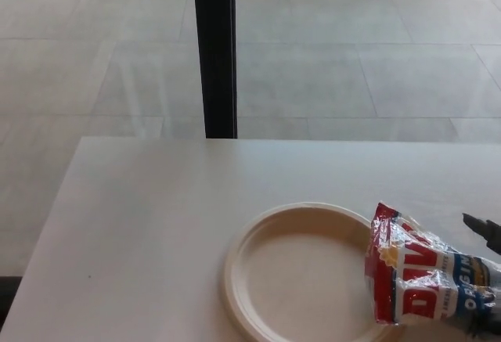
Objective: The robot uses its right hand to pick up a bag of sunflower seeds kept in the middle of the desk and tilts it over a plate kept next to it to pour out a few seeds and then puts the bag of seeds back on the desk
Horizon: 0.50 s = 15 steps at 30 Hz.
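Note:
The sunflower seed bag [427,283], red, white and blue, sits at the lower right of the head view. Its crinkled red top end leans over the right rim of the cream paper plate [301,275]; no seeds show in the plate. Only a small black tip of my right hand [483,229] pokes in at the right edge, just above the bag's far end. The rest of that hand is out of frame, but it is open and not holding the bag. My left hand does not show.
The pale desk [156,217] stretches left and back from the plate. Beyond its far edge stands a black vertical post [214,52] against a tiled floor.

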Motion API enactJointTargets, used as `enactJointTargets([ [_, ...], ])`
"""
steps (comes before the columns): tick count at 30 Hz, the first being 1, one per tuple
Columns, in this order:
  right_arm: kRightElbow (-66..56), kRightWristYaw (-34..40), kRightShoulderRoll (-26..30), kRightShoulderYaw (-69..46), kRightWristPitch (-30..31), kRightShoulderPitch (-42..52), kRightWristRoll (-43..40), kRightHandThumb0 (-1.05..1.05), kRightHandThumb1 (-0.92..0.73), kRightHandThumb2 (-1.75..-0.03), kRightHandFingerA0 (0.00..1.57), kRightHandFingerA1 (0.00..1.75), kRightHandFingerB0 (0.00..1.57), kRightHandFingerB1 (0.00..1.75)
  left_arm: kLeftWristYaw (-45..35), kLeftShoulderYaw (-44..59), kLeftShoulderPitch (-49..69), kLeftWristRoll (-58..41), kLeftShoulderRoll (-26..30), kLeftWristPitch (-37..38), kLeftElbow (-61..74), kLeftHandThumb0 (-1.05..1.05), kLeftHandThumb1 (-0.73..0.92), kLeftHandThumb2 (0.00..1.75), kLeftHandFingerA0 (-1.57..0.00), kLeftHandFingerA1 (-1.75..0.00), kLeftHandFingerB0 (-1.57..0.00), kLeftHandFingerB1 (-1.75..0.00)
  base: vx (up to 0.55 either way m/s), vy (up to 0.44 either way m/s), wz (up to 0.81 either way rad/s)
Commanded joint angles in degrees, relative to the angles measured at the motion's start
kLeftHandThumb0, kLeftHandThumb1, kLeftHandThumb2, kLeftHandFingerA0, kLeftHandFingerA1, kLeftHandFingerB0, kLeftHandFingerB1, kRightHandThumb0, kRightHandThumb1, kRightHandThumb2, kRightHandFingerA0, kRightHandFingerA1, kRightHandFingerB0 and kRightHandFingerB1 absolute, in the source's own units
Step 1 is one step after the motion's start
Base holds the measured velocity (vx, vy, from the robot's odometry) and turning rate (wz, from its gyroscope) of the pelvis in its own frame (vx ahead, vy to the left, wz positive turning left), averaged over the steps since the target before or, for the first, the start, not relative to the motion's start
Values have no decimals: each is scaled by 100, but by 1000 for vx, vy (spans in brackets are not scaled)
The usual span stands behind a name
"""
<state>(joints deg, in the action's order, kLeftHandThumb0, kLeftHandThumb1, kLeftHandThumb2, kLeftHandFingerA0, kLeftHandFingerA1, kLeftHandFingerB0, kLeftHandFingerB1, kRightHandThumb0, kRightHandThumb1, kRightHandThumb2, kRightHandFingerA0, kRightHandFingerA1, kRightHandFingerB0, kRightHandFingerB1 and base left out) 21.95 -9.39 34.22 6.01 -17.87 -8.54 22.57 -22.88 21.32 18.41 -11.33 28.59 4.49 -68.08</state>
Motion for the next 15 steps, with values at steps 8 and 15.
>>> enactJointTargets([
  [8,362,235,136,156,147,208,376,-87,-50,-82,0,0,0,8,102,-311,41,278,125,195,-23,-64,57,106,-23,-62,-3,-51,0,0,0],
  [15,637,221,161,13,374,172,265,-88,-50,-79,0,0,0,5,165,-335,28,287,95,248,-98,-64,71,97,-28,-65,-10,-51,0,0,0],
])
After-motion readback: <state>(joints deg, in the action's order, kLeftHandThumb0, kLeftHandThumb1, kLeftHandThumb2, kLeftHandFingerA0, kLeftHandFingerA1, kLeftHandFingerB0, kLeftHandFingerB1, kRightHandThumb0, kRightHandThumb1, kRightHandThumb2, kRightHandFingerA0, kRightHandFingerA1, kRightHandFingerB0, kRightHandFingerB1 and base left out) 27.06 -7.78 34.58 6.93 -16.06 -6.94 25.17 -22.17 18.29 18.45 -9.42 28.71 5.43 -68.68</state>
